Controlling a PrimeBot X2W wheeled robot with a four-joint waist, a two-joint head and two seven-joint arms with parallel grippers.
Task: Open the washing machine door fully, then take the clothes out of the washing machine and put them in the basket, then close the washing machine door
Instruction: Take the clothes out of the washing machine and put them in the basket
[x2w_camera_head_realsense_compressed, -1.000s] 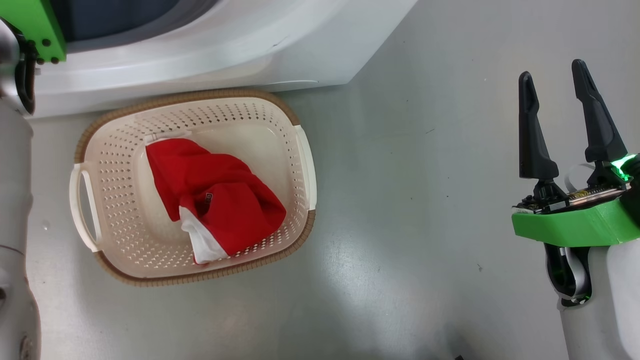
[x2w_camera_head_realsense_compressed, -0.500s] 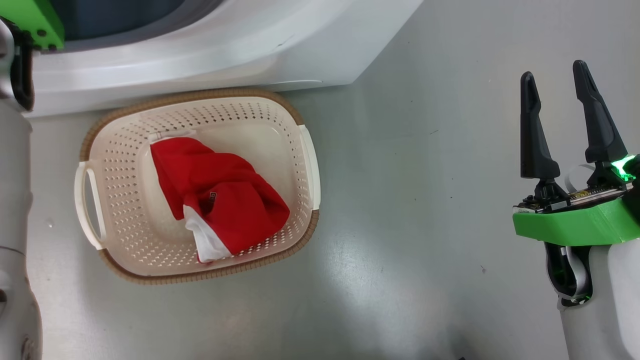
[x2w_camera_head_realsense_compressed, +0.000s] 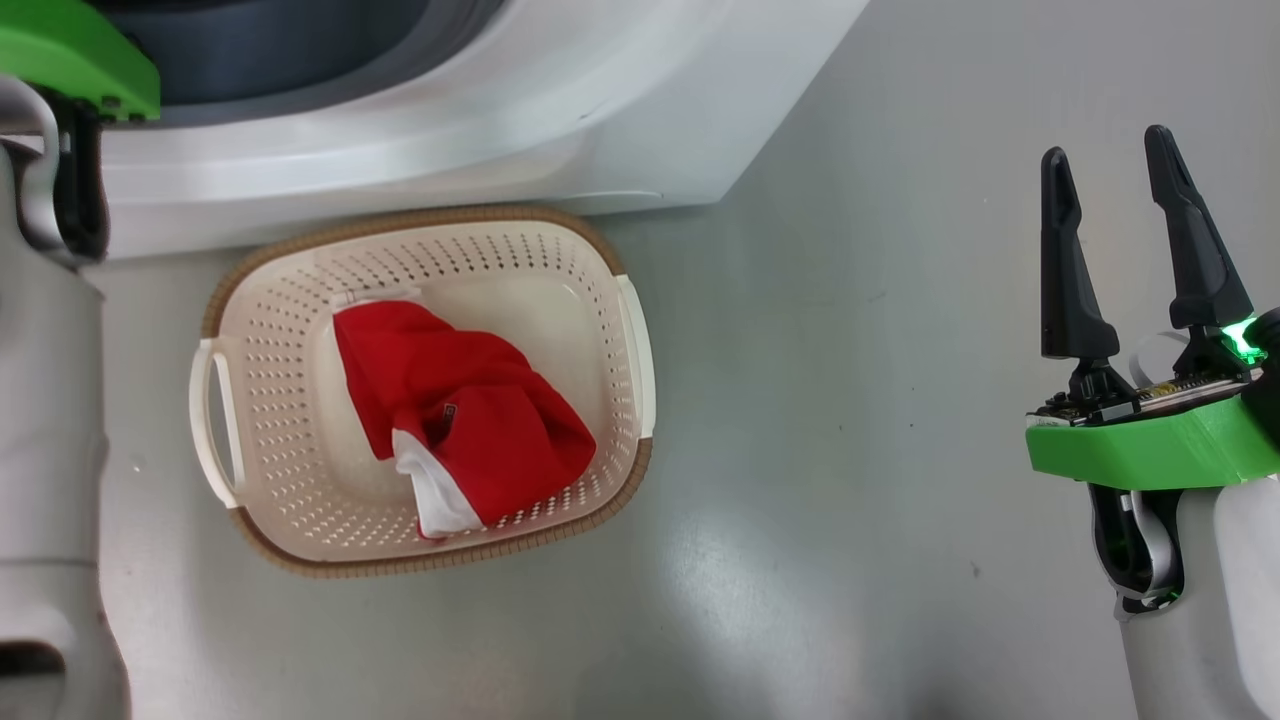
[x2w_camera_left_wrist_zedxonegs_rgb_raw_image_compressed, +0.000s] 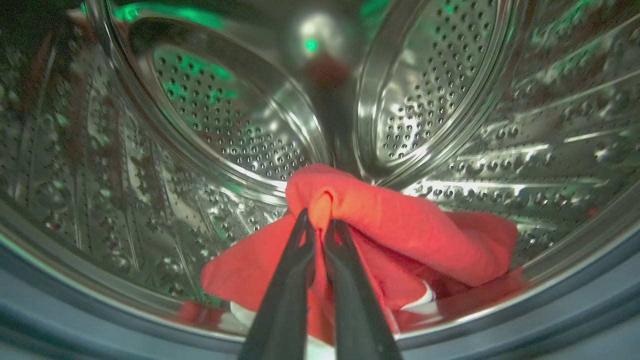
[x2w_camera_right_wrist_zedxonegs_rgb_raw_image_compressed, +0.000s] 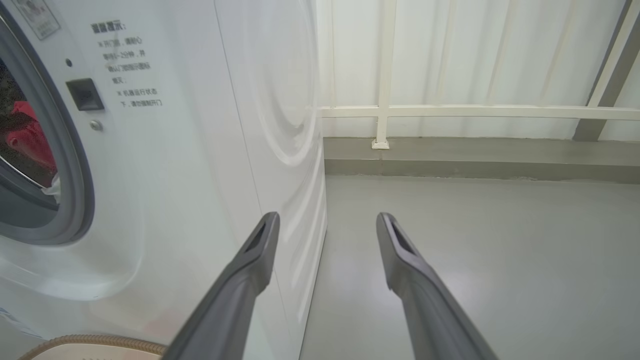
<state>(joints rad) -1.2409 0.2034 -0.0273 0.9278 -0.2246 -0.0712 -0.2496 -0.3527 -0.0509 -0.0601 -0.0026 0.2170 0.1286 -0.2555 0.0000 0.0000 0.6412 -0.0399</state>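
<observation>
left gripper pinched a soft red fold of the clothes inside the shiny perforated steel drum; right gripper stood spread, empty, over smooth grey floor.

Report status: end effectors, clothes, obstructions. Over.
Left end effector shut on red garment inside drum. Right end effector open, empty. Other red garment already in basket. No obstruction seen.

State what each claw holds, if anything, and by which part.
Left claw pinches the red garment in the drum by a raised fold at its top. Right claw, open, holds nothing.
</observation>
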